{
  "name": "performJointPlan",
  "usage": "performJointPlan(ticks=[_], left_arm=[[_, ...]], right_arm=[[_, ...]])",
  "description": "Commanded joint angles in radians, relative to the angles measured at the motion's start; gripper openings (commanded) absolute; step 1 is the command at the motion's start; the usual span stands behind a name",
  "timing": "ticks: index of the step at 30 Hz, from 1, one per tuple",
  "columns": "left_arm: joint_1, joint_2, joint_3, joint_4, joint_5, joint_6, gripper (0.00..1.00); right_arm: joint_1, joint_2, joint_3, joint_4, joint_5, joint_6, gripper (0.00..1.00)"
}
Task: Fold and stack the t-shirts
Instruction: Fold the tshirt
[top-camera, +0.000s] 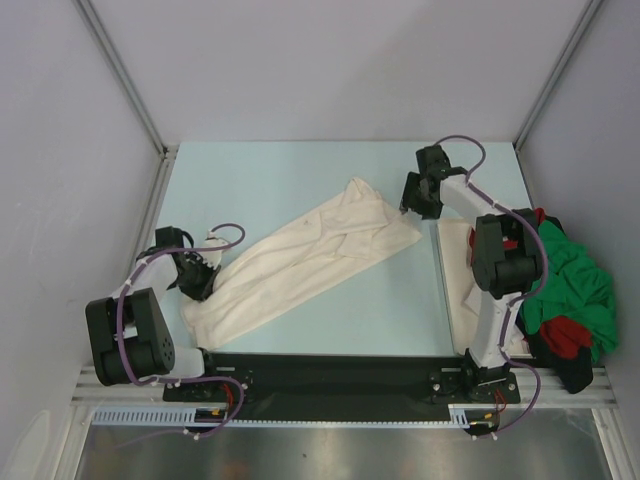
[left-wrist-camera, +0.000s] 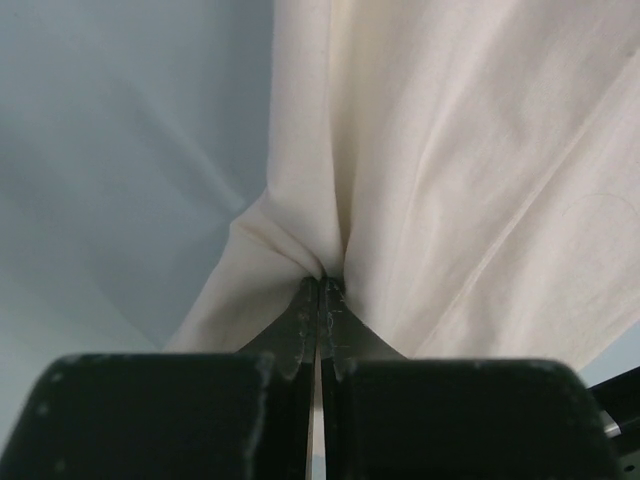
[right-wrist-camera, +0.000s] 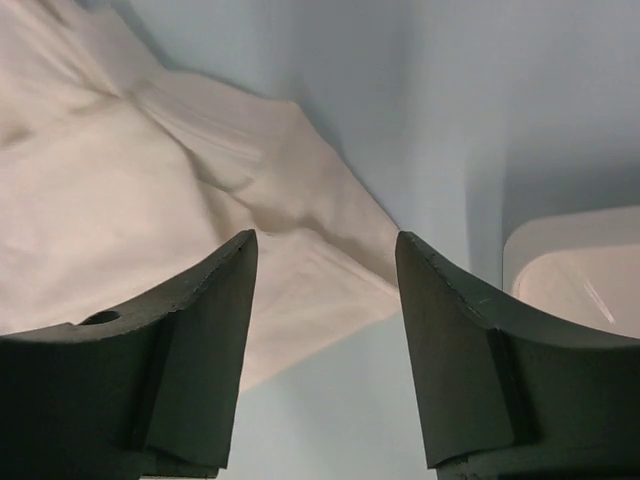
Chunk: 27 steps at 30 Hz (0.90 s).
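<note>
**One end of the cream t-shirt (top-camera: 305, 255) held**

The cream t-shirt lay rumpled and stretched slantwise across the table (top-camera: 300, 170). At its near-left end, the left gripper (left-wrist-camera: 320, 288) had its fingers pressed together on a gathered fold of the cloth. Over its far-right end, the right gripper (right-wrist-camera: 325, 245) hung with fingers spread wide, gripping nothing. Well to the right of the cream t-shirt, the green t-shirt (top-camera: 575, 275) and red t-shirt (top-camera: 562, 335) sat heaped together.

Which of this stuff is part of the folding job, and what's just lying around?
Job: cream t-shirt, pinched by left gripper; right gripper, open over its corner; green t-shirt; red t-shirt.
Lying about: black cloth in the pile; white tray.
</note>
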<state>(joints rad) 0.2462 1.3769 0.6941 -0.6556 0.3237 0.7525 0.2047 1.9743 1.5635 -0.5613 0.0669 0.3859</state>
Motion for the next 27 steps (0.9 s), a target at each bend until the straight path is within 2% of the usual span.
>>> performJointPlan(ticks=[1, 5, 7, 8, 9, 11, 12, 14, 16, 17, 20, 21, 22, 23, 25, 27], left_arm=[[0.004, 0.001, -0.001, -0.073, 0.04, 0.015, 0.0], [0.002, -0.001, -0.021, -0.068, 0.054, 0.008, 0.0], [0.002, 0.007, -0.022, -0.068, 0.061, 0.007, 0.0], [0.002, 0.01, -0.024, -0.07, 0.063, 0.008, 0.0], [0.001, 0.016, -0.024, -0.075, 0.067, 0.01, 0.0], [-0.001, 0.019, -0.022, -0.081, 0.093, 0.013, 0.0], [-0.007, 0.024, -0.019, -0.091, 0.104, 0.016, 0.0], [-0.045, 0.024, -0.01, -0.108, 0.153, 0.022, 0.01], [-0.097, 0.019, -0.01, -0.113, 0.182, 0.01, 0.01], [-0.167, 0.016, -0.014, -0.108, 0.205, 0.001, 0.01], [-0.352, 0.02, -0.021, -0.066, 0.201, -0.037, 0.01], [-0.393, 0.027, -0.019, -0.047, 0.175, -0.054, 0.02], [-0.456, 0.034, -0.013, -0.033, 0.178, -0.07, 0.01], [-0.481, 0.045, 0.007, -0.035, 0.187, -0.07, 0.02], [-0.55, 0.077, 0.033, -0.023, 0.21, -0.1, 0.02], [-0.597, 0.114, 0.077, -0.007, 0.241, -0.126, 0.03]], right_arm=[[-0.001, 0.029, -0.066, -0.048, 0.025, -0.016, 0.62], [-0.002, 0.038, -0.102, -0.023, 0.039, -0.007, 0.62], [-0.001, 0.067, -0.097, -0.014, 0.034, -0.018, 0.57], [-0.001, 0.078, -0.091, -0.009, 0.013, -0.022, 0.49], [0.001, 0.101, -0.086, -0.006, 0.002, -0.028, 0.32], [-0.007, 0.121, -0.065, 0.014, -0.022, -0.03, 0.22], [-0.011, 0.139, -0.053, 0.018, -0.029, -0.03, 0.1], [-0.03, 0.165, 0.013, 0.034, -0.055, -0.03, 0.02], [-0.045, 0.222, 0.082, 0.044, -0.085, -0.03, 0.0], [-0.059, 0.245, 0.123, 0.047, -0.116, -0.025, 0.0], [-0.079, 0.381, 0.34, 0.044, -0.163, -0.002, 0.0], [-0.082, 0.42, 0.478, 0.037, -0.176, 0.002, 0.0], [-0.082, 0.458, 0.545, 0.012, -0.185, 0.008, 0.0], [-0.083, 0.55, 0.631, -0.003, -0.205, 0.014, 0.0], [-0.082, 0.631, 0.831, -0.026, -0.236, 0.039, 0.0], [-0.082, 0.713, 0.904, 0.0, -0.277, 0.083, 0.0]])
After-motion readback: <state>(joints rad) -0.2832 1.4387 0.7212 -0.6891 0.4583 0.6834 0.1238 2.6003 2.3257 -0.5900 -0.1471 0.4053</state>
